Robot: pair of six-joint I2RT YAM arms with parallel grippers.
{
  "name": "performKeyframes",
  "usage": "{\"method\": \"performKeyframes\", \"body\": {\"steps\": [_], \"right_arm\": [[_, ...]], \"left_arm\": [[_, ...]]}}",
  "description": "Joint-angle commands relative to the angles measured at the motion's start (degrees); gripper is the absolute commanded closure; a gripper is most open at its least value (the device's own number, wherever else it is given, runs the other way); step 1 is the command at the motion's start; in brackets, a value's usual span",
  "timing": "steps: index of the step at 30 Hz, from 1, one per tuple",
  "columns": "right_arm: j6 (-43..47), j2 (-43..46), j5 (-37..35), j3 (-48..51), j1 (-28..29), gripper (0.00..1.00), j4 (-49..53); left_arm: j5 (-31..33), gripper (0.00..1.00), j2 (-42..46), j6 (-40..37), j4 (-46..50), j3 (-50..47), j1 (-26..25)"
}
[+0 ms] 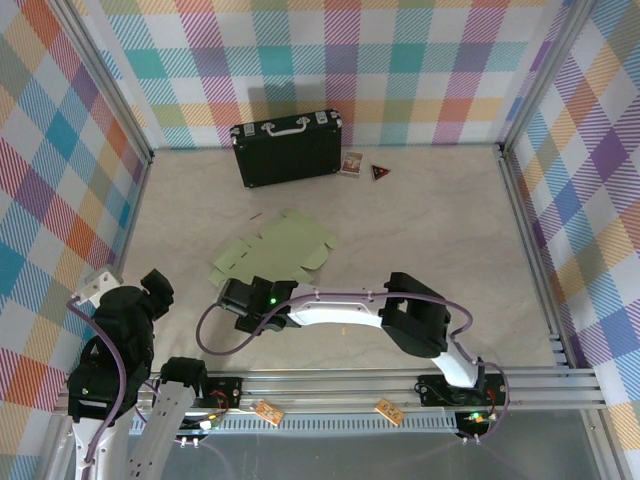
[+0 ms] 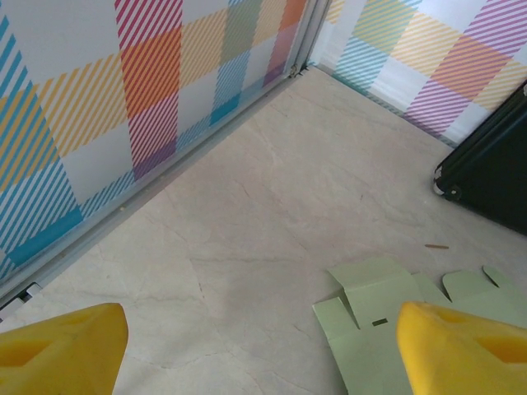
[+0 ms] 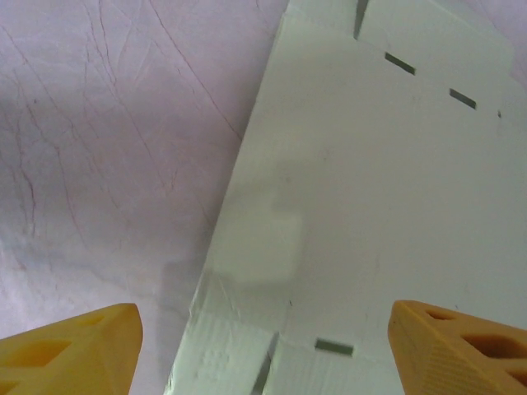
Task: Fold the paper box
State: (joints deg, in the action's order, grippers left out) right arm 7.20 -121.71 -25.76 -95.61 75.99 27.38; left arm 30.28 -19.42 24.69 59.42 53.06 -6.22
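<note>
The right gripper [image 3: 263, 354] holds its yellow fingers [image 3: 74, 346] spread wide, straddling one edge of the paper box [image 3: 362, 206]. The box lies flat and unfolded on the table [image 1: 430, 230], and the gripper seems poised to catch a flap, though contact is hard to judge. The left gripper [image 2: 263, 354], equally spread and empty, hangs high above the table off to the left, away from the sheet.

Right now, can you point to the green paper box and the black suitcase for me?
paper box [image 1: 285, 248]: top external view, middle of the flat green sheet.
black case [image 1: 290, 155]: top external view, its big black side below the handle.
</note>
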Motion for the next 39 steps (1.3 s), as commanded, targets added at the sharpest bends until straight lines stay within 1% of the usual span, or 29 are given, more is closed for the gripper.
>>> {"method": "performKeyframes", "body": {"steps": [1, 7, 10, 16, 21, 25, 28, 29, 31, 33, 37, 39], "right_arm": [[1.4, -3.7, -0.6, -4.5, 0.4, 0.21, 2.5], [1.9, -8.3, -1.0, -9.3, 0.9, 0.21, 5.7], [2.8, -10.9, -3.5, -11.5, 1.0, 0.21, 8.1], [3.5, -13.0, -6.1, -13.5, 1.1, 0.23, 10.1], [5.1, -13.9, -10.1, -14.1, 1.2, 0.25, 10.2], [7.3, -14.1, -12.7, -14.2, 1.1, 0.31, 10.0], [8.5, -14.1, -13.9, -14.4, 1.2, 0.39, 10.0], [8.8, -14.1, -14.1, -14.4, 1.1, 0.44, 9.9], [9.2, -14.1, -14.0, -14.5, 1.1, 0.50, 9.9], [9.3, -14.2, -14.0, -14.5, 1.2, 0.59, 10.0], [9.0, -13.9, -14.3, -14.6, 1.1, 0.73, 10.2], [9.0, -13.6, -14.5, -14.4, 1.2, 0.81, 10.0]], "left_arm": [[1.6, 0.15, 1.0, 0.6, 0.8, -0.7, 0.4], [1.2, 0.15, 1.2, 0.4, 0.5, -0.9, 0.5], [1.1, 0.16, 1.2, 0.3, 0.4, -1.0, 0.4], [1.1, 0.16, 1.4, 0.3, 0.3, -1.1, 0.5], [0.8, 0.15, 1.4, 0.2, 0.3, -1.1, 0.4], [0.4, 0.15, 1.7, 0.1, 0.0, -1.4, 0.5], [0.4, 0.15, 1.7, 0.0, -0.1, -1.4, 0.5], [0.3, 0.15, 1.7, 0.0, -0.1, -1.4, 0.5], [0.0, 0.15, 1.9, -0.1, -0.2, -1.6, 0.4], [-0.6, 0.15, 2.1, -0.4, -0.5, -1.7, 0.5], [-0.7, 0.15, 2.4, -0.4, -0.6, -1.9, 0.4], [-0.7, 0.15, 2.3, -0.5, -0.7, -1.9, 0.4]]}}
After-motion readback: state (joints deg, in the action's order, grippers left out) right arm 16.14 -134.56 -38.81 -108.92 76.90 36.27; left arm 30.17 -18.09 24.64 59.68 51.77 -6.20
